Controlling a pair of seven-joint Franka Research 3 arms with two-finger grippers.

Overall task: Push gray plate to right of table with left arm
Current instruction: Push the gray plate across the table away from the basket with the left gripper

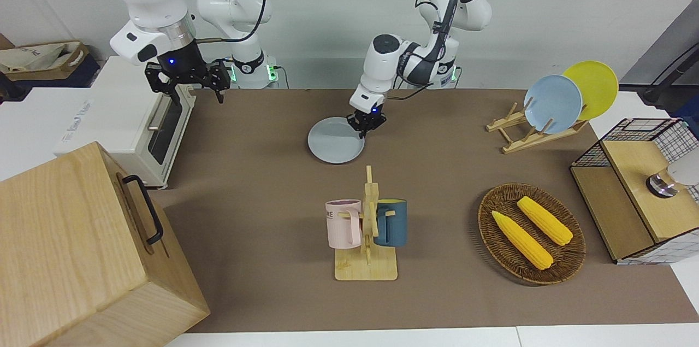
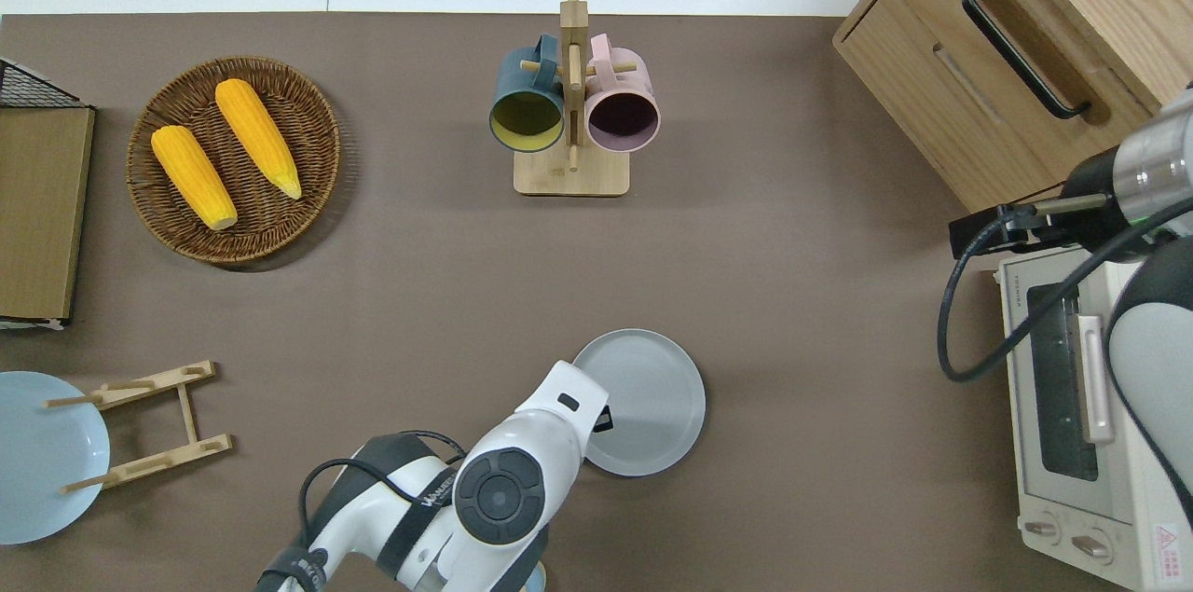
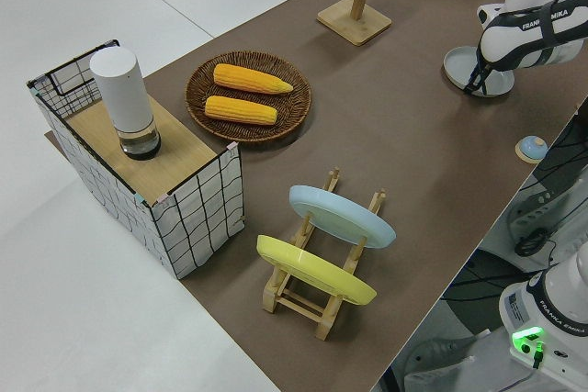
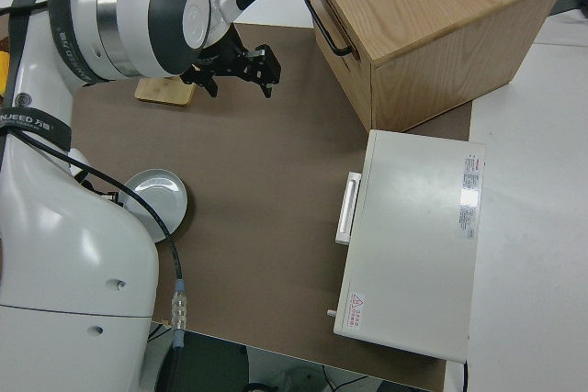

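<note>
- Front view: the left arm's small black two-finger gripper (image 1: 367, 123) is low at the rim of the round, flat, pale blue-gray plate (image 1: 334, 142), on the edge toward the left arm's end of the brown-matted table (image 1: 262, 134). Its fingers are closed. The right arm is parked, and the fingers of its black gripper (image 1: 185, 76) are spread wide on nothing. The letters "ME" can be read on the pink mug (image 1: 343, 223) hung on the wooden rack.
- Overhead view: the gray plate (image 2: 643, 401) lies flat about mid-table, in the half nearer the robots. A broad stretch of bare mat separates it from the white toaster oven (image 2: 1072, 406) at the right arm's end. The push therefore appears to be partly done, with much of the travel left.
- Left side view: the left gripper (image 3: 473, 87) reaches down to the plate (image 3: 476, 69). "FRANKA EMIKA" is printed on the arm's white link.
- Right side view: the plate (image 4: 158, 197) sits well apart from the oven (image 4: 413, 236). The oven's labels are too small to read.
</note>
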